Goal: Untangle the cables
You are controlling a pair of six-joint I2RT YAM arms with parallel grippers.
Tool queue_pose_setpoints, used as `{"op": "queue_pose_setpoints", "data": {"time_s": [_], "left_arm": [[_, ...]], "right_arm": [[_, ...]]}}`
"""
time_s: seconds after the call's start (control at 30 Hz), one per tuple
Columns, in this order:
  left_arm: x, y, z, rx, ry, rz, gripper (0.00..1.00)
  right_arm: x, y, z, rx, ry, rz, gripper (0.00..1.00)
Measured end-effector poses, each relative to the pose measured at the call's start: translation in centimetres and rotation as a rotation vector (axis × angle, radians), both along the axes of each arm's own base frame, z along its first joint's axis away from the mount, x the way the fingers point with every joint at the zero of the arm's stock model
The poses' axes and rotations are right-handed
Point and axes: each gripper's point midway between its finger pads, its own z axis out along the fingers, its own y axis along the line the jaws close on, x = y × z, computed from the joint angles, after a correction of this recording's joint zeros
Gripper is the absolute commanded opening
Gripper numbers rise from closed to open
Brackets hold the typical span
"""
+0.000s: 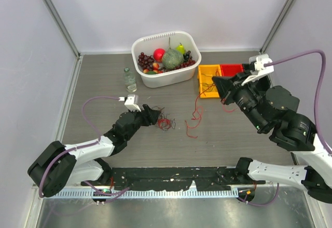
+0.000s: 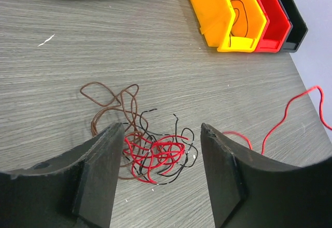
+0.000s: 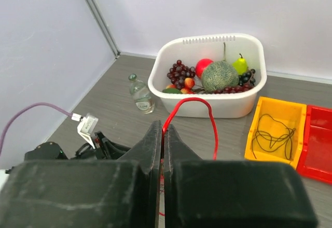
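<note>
With the white tub (image 1: pixel 161 80) of fruit as the marker, a small glass bottle (image 1: pixel 129 79) stands just beside its left wall. In front of the tub and off to its left, the left hand (image 2: pixel 162 132) is down near the table (image 1: pixel 104 82). Its jaws stand apart and grip nothing, one on each side of the tangle (image 2: pixel 153 152).

The tangle is a knot of red, black and brown cables lying on the table straight out from the tub's front wall. A brown loop (image 2: pixel 111 95) sprawls clear of the knot on the side toward the tub.

These strands look hair-fine, limp and nearly weightless, so a pull on one will likely drag the whole knot along, and they may slip from flat pads. The better hold is probably an outlying loop or a free end, pinched low against the table, not the dense red middle.

Right of the knot, in front of the tub's right corner, a loose red wire (image 1: pixel 194 116) trails across the table. A yellow bin (image 1: pixel 207 77) just right of the tub holds a coiled black wire (image 3: pixel 272 132), and a red bin (image 1: pixel 232 70) stands beyond it.

The right hand (image 3: pixel 162 129), raised to the right of the tub, is closed tight on a red strand (image 3: pixel 189 101) that arches up from between its fingers.
</note>
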Motion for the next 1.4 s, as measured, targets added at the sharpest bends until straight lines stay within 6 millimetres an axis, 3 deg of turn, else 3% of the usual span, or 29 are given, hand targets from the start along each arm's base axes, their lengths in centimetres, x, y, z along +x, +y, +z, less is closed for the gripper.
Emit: {"op": "queue_pose_setpoints", "data": {"time_s": [0.07,0.17,0.4,0.47,0.5,0.6,0.77,0.83,0.9,0.93,0.97,1.0,1.07,1.2,1.4], "left_arm": [[0.0,0.0,0.0,0.0,0.0,0.0,0.7],[-0.1,0.1,0.0,-0.002,-0.002,0.0,0.73],[-0.2,0.2,0.0,-0.006,-0.007,0.0,0.75],[-0.2,0.2,0.0,-0.007,-0.008,-0.001,0.75],[-0.2,0.1,0.1,-0.008,-0.009,-0.002,0.75],[-0.3,0.1,0.1,-0.01,-0.009,-0.007,0.76],[-0.3,0.0,0.2,-0.012,-0.012,-0.007,0.76],[-0.3,0.0,0.2,-0.012,-0.012,-0.007,0.77],[-0.3,0.0,0.2,-0.013,-0.012,-0.008,0.77],[-0.3,0.0,0.2,-0.014,-0.013,-0.01,0.77],[-0.3,0.0,0.2,-0.015,-0.014,-0.012,0.77],[-0.3,-0.1,0.3,-0.018,-0.016,-0.015,0.77],[-0.3,-0.2,0.5,-0.022,-0.02,-0.019,0.77],[-0.4,-0.3,0.5,-0.024,-0.021,-0.024,0.78],[-0.5,-0.4,0.7,-0.034,-0.029,-0.037,0.79]], "right_arm": [[0.2,0.0,-0.8,-0.005,0.008,-0.011,0.01],[0.6,0.7,-5.1,-0.054,0.068,-0.017,0.01],[-0.1,1.9,-24.1,-0.309,0.385,-0.023,0.01],[-0.8,1.5,-27.9,-0.36,0.458,-0.03,0.01],[-1.0,1.4,-28.8,-0.373,0.479,-0.035,0.01],[-0.8,1.5,-30.4,-0.389,0.517,-0.064,0.01],[1.5,0.7,-33.0,-0.43,0.58,-0.167,0.01],[2.5,-0.2,-34.4,-0.449,0.626,-0.216,0.08],[3.3,-0.9,-35.5,-0.451,0.669,-0.242,0.24],[3.5,-1.0,-35.7,-0.444,0.681,-0.249,0.38],[3.8,-1.2,-35.8,-0.437,0.69,-0.252,0.44],[4.0,-1.2,-35.8,-0.427,0.694,-0.248,0.57],[4.2,-1.1,-35.8,-0.408,0.701,-0.235,0.72],[4.1,-0.7,-35.9,-0.394,0.722,-0.196,0.8],[3.8,-0.4,-36.8,-0.402,0.767,-0.177,0.84]]}}
